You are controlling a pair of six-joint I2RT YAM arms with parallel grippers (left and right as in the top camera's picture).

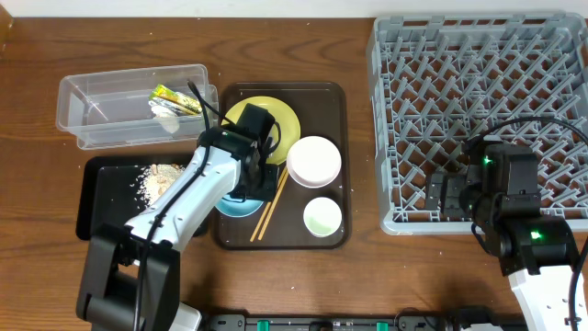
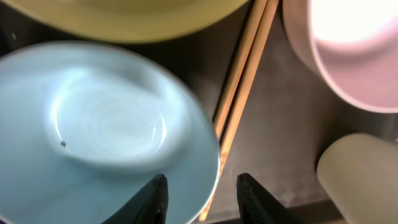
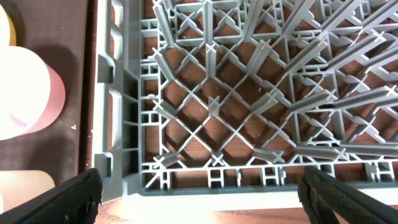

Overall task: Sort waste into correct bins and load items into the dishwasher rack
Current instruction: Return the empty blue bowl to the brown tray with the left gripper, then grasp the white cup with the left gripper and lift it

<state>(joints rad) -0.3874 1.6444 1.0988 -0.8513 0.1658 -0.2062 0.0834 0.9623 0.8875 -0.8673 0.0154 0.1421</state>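
1. Left gripper (image 2: 202, 182) jaws apart, clamping nothing, astride the light blue bowl (image 2: 106, 118) at its rim; bowl spreading ahead-left.
2. Just right: chopsticks (image 2: 245, 81), long axis running straight ahead.
3. Right gripper (image 3: 200, 186) spread wide, empty, above dishwasher rack (image 3: 217, 106); farther from bowl.

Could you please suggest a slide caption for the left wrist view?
Left gripper open astride the rim of the blue bowl, chopsticks alongside, on the dark tray.
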